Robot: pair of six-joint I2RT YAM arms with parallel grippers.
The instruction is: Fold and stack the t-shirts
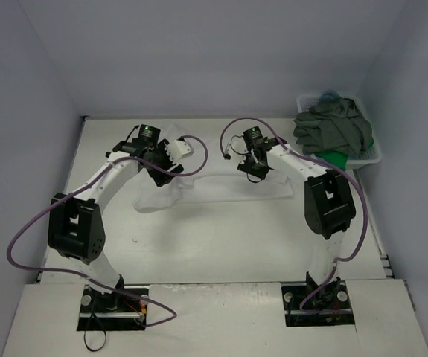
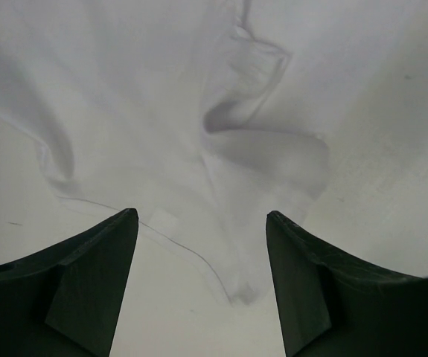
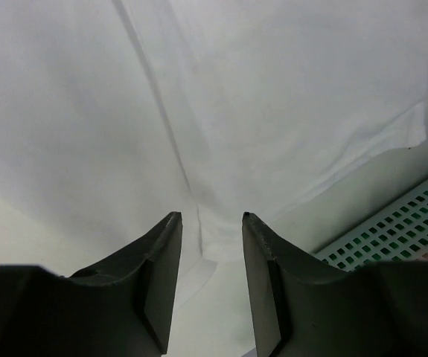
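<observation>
Since white shirt (image 1: 221, 186) is limp and light, pinch its near hem edge; left pincer (image 2: 200, 216) hangs wide apart over it, right pincer (image 3: 211, 217) narrower, unclamped.

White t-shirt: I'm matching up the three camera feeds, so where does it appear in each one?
Top external: the white t-shirt lies across the middle of the picture.
Left wrist: crumpled, filling the upper half.
Right wrist: flatter, covering most of the frame, with its edge running toward the lower right.
Shared landmark: the white lattice basket, far right in the top view and in the lower right corner of the right wrist view; the left wrist view does not show it.
</observation>
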